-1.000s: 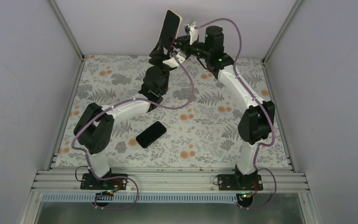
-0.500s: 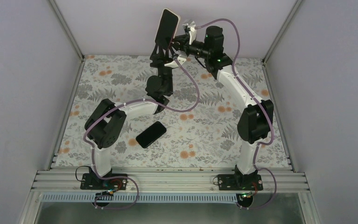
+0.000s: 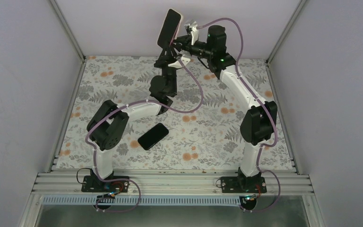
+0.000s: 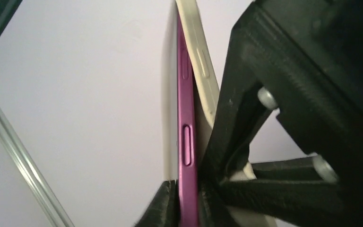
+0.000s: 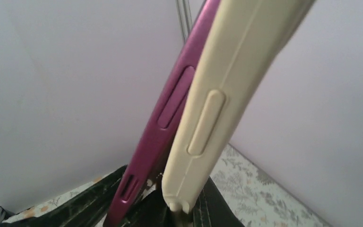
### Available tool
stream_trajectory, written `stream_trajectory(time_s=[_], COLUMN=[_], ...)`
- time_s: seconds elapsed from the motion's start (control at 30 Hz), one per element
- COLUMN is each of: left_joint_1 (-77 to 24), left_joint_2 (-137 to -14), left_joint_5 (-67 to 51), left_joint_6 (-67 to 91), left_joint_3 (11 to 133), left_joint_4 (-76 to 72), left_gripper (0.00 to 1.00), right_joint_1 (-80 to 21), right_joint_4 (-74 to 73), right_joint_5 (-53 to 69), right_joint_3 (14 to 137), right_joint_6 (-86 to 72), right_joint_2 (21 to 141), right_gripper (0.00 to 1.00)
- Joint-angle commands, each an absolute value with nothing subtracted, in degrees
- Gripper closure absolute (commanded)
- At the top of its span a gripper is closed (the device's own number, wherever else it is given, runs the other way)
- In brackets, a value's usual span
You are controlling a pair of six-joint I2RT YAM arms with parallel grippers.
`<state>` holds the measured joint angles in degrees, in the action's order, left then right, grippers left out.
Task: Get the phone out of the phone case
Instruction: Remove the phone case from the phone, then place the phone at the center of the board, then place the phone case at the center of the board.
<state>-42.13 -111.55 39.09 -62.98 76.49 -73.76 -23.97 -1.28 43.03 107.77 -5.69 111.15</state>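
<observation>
**Fig. – Phone part-peeled from case, held aloft: separation begun, not complete**

Vs. 1 s ago: L arm (image 3: 123, 111) elbow drawn up & inward toward mid-table. Phone (image 3: 169, 27) carried a little left & tilted slightly more. Dark slab (image 3: 152, 136) lying flat on table (image 3: 227, 137), same spot.

Position: phone + phone case (image 4: 201, 61) raised at rear of cell, well above table, between the two grippers.

Grippers: L gripper (image 4: 185, 210) clamped on lower end of phone, fingers tight either side of magenta edge. Unclear whether case lip also sits inside that grip. R gripper (image 3: 183, 45) just beside, on cream-case side. Closed on case.

Done (judged): pick-up, lift, first prying.
- L wrist view: cream case splayed off magenta edge, w/ wedge gap widening toward gripped end & closing to nothing at far end.
- R wrist view: same pair edge-on, touching along upper length, parted near bottom corner.

Left (judged): far end apparently seated in case. Remaining work is to widen the gap along full length, draw phone clear, and end w/ the two items apart. Roughly mid-task, approx. only. No sign of full release in any view.
</observation>
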Motion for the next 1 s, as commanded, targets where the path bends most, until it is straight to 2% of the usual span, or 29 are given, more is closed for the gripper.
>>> stream_trajectory(time_s=[0.0, 0.3, 0.47, 0.63, 0.73, 0.97], left_joint_1=[-42.0, -41.6, -40.7, -39.3, -38.5, -37.5], left_joint_2=[-103.5, -89.2, -81.4, -72.3, -70.0, -69.8], left_joint_5=[30.6, 29.9, 31.6, 32.3, 34.5, 35.4], left_joint_6=[-65.2, -63.6, -66.7, -70.4, -72.9, -68.5], left_joint_3=[78.7, 67.1, 58.6, 43.3, 34.3, 21.8], left_joint_4=[-68.4, -53.6, -42.9, -34.9, -33.4, -27.7], left_gripper=[0.95, 0.98, 0.98, 0.98, 0.98, 0.98], right_joint_1=[-28.7, -16.9, -11.1, -9.7, -9.9, -10.0], right_joint_4=[-21.6, -31.1, -37.9, -60.9, -67.6, -63.7], right_joint_5=[50.0, 36.6, 39.7, 46.7, 47.6, 39.3], right_joint_3=[106.3, 110.5, 107.6, 108.8, 101.3, 85.4], right_joint_6=[-0.2, 5.0, 9.3, 25.7, 33.4, 35.3], right_joint_2=[115.8, 117.4, 116.5, 121.6, 121.8, 117.8], right_gripper=[0.97, 0.97, 0.97, 0.97, 0.97, 0.97])
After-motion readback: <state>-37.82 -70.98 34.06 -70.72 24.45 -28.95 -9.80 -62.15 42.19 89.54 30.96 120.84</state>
